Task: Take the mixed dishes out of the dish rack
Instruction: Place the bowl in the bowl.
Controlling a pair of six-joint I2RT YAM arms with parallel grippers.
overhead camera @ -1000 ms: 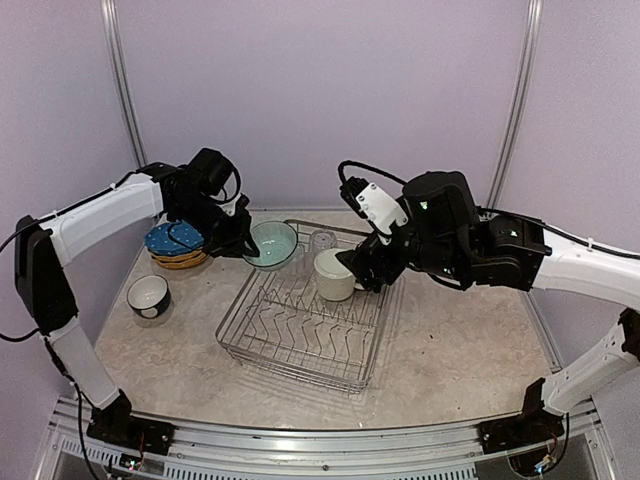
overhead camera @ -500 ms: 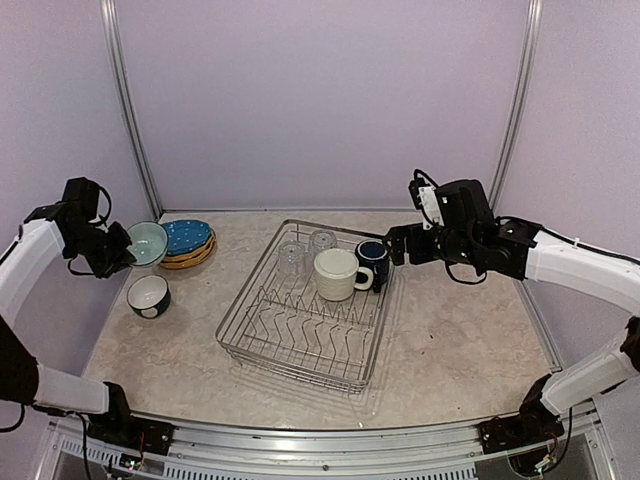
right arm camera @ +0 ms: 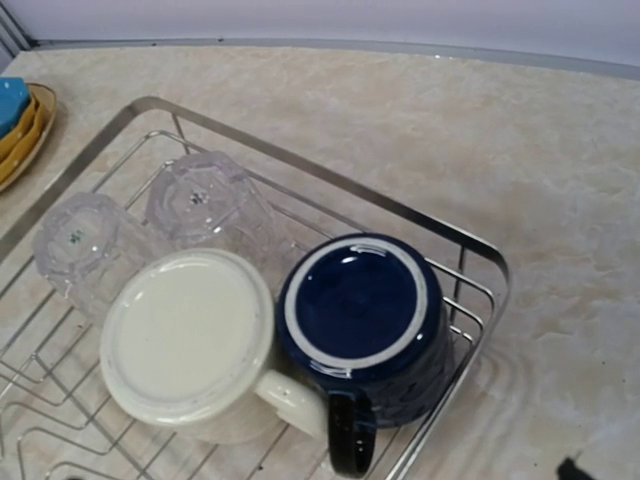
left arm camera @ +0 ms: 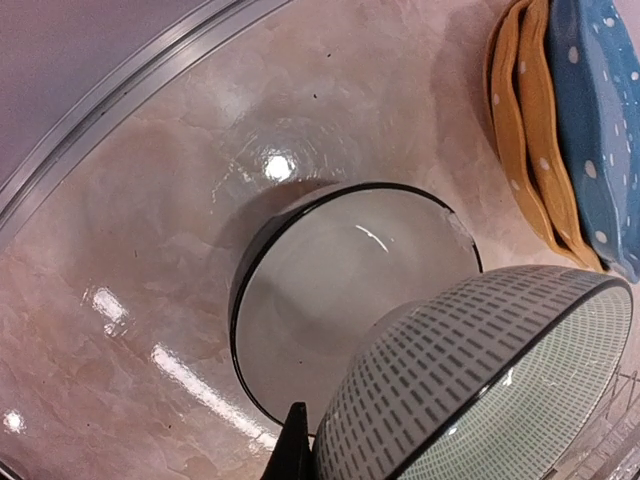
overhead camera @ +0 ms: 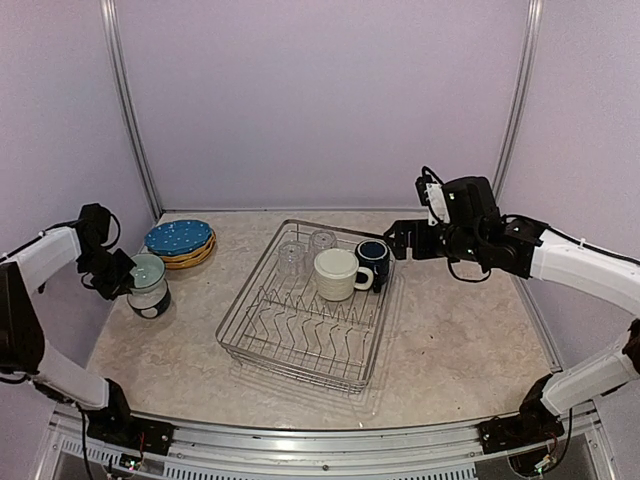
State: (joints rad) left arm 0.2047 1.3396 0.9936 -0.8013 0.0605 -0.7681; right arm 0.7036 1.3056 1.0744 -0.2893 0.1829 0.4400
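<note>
While the left gripper (overhead camera: 127, 276) clamps the teal bowl (left arm camera: 480, 390), the right gripper (overhead camera: 399, 240) (jaws wide) hovers beside the navy mug (right arm camera: 362, 315).

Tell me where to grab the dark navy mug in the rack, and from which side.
I'd take the dark navy mug by its handle, coming down from above. It stands upside down in a corner of the dish rack; the cream mug crowds one side and the rack's wall another, while the handle juts out mostly clear.
</note>
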